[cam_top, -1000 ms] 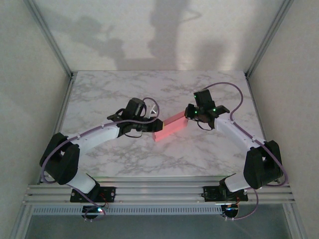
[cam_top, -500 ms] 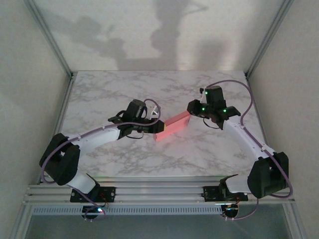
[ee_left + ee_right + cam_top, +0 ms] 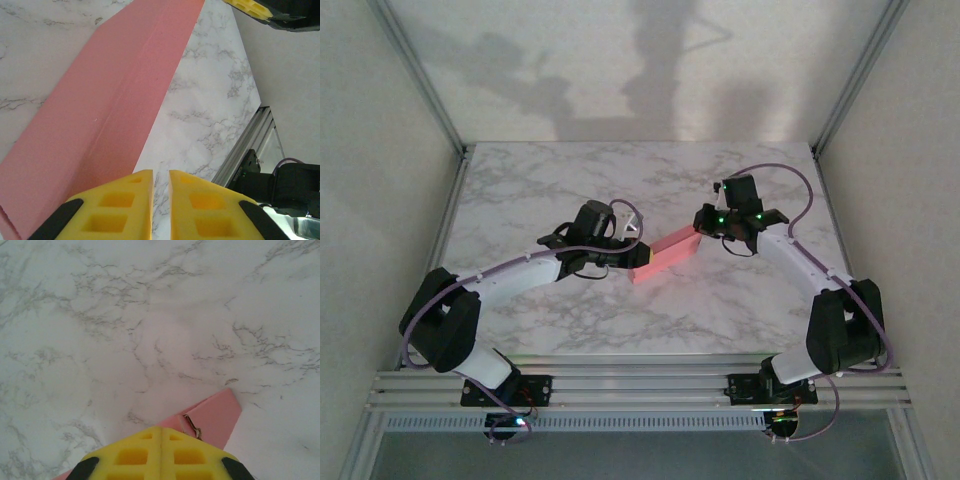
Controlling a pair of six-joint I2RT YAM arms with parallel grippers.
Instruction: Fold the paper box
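A: Where does the box (image 3: pixel 665 253) lie, and how do the pincers stand?
B: It lies flat at the middle of the bench (image 3: pixel 520 180), pink side up. The left pincer (image 3: pixel 160 182) shows a narrow slit with nothing seen in it, one finger over the box's left end. The right pincer (image 3: pixel 161 432) is pressed closed at the other end.
A: How is the step best done?
B: Probably an end-flap tuck: the left steadies while the right pushes low and square, so the card neither buckles nor slides.
A: What differs from the earlier frame?
B: The right pincer has closed at the same end. The box and left pincer are unmoved.
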